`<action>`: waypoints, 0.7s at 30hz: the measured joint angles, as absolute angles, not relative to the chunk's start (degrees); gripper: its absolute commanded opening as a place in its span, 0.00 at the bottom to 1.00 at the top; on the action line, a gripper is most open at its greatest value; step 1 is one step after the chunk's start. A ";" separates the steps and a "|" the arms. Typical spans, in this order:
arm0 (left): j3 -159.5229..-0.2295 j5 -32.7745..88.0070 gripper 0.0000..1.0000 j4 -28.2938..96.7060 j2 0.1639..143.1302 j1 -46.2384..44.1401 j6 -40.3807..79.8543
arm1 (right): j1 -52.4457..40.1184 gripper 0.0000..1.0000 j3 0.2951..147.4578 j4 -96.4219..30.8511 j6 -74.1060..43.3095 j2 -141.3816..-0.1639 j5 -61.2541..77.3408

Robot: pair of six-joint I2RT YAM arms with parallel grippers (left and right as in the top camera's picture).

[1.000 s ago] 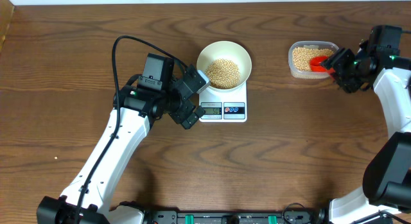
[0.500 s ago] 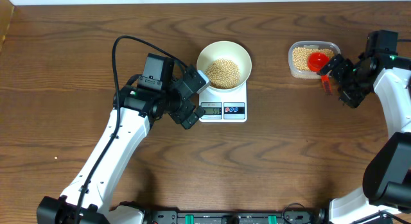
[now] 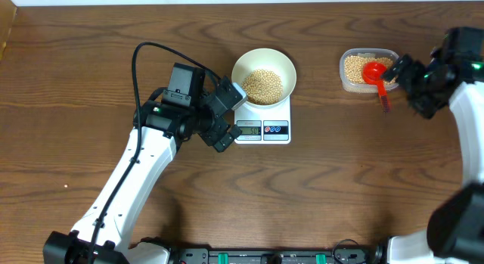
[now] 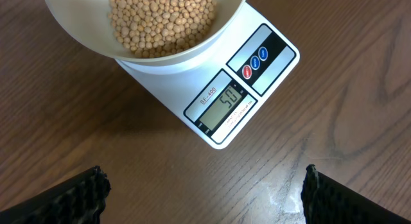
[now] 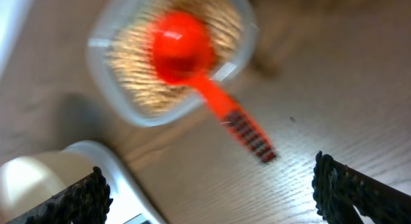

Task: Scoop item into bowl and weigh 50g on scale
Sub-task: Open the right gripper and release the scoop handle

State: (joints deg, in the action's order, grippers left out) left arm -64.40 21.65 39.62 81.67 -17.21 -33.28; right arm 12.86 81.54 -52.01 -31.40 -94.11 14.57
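Observation:
The white bowl [image 3: 263,75] holds tan beans [image 3: 262,85] and sits on the white scale [image 3: 263,128]. In the left wrist view the bowl [image 4: 237,12] and beans [image 4: 160,22] sit above the scale's display [image 4: 226,105], which reads about 50. My left gripper [image 3: 224,113] is open and empty, just left of the scale. The red scoop [image 3: 376,73] rests with its cup in the clear tub [image 3: 367,69], handle over the rim. My right gripper [image 3: 414,82] is open and empty, right of the scoop. The right wrist view shows the scoop [image 5: 186,54] lying free, blurred.
The clear tub [image 5: 167,63] of beans stands at the back right of the brown wooden table [image 3: 340,188]. A black cable [image 3: 147,52] loops over the left arm. The table's far edge runs along the top of the overhead view.
My right gripper has let go of the red scoop and drawn back to the right. The scoop stays in the tub. The left arm has not moved.

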 measured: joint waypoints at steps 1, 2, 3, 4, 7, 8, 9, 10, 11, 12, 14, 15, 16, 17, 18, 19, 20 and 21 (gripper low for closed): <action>-64.40 21.65 0.98 39.62 81.67 -17.21 -33.28 | 12.86 0.99 82.17 -52.23 -30.24 -92.16 15.20; -64.40 21.65 0.98 39.59 81.67 -17.21 -33.28 | 12.86 0.99 82.78 -52.47 -29.23 -90.30 15.81; -64.40 21.65 0.98 39.62 81.67 -17.21 -33.28 | 12.84 0.99 83.22 -52.62 -28.36 -87.99 16.38; -64.40 21.65 0.98 39.59 81.67 -17.21 -33.28 | 12.82 0.99 83.68 -52.93 -27.57 -85.43 16.99; -64.40 21.65 0.98 39.59 81.67 -17.21 -33.28 | 12.62 0.99 84.01 -53.41 -26.26 -79.15 17.72; -64.40 21.65 0.98 39.62 81.67 -17.21 -33.28 | 12.53 0.99 84.01 -53.49 -26.02 -77.23 17.85; -64.40 21.65 0.98 39.59 81.67 -17.21 -33.30 | 12.51 0.99 84.01 -53.49 -25.82 -75.66 17.93; -64.40 21.65 0.98 39.62 81.67 -17.21 -33.28 | 12.49 0.99 84.03 -53.52 -25.69 -74.32 18.04; -64.40 21.65 0.98 39.62 81.67 -17.21 -33.30 | 12.47 0.99 84.05 -53.52 -25.56 -73.01 18.06; -64.40 21.65 0.98 39.62 81.67 -17.21 -33.28 | 12.47 0.99 84.07 -53.54 -25.36 -71.79 18.09; -64.40 21.65 0.98 39.62 81.67 -17.21 -33.28 | 12.47 0.99 84.07 -53.60 -25.19 -70.11 18.11; -64.40 21.65 0.98 39.62 81.67 -17.21 -33.28 | 12.47 0.99 84.07 -53.60 -25.15 -69.38 18.13; -64.40 21.65 0.98 39.62 81.67 -17.21 -33.28 | 12.47 0.99 84.07 -53.63 -25.12 -68.93 18.15; -64.40 21.65 0.98 39.59 81.67 -17.21 -33.28 | 12.47 0.99 84.07 -53.60 -25.12 -68.55 18.17; -64.40 21.65 0.98 39.62 81.67 -17.21 -33.28 | 12.47 0.99 84.07 -53.63 -25.12 -68.34 18.20; -64.40 21.65 0.98 39.59 81.67 -17.21 -33.28 | 12.47 0.99 84.07 -53.63 -25.12 -68.23 18.20; -64.40 21.65 0.98 39.59 81.67 -17.21 -33.28 | 12.47 0.99 84.07 -53.65 -25.12 -68.20 18.22; -64.40 21.65 0.98 39.62 81.67 -17.21 -33.28 | 12.47 0.99 84.05 -53.69 -25.12 -68.20 18.22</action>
State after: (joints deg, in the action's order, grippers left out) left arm -64.40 21.65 39.62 81.67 -17.21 -33.28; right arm 12.47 84.05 -53.69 -25.12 -68.20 18.22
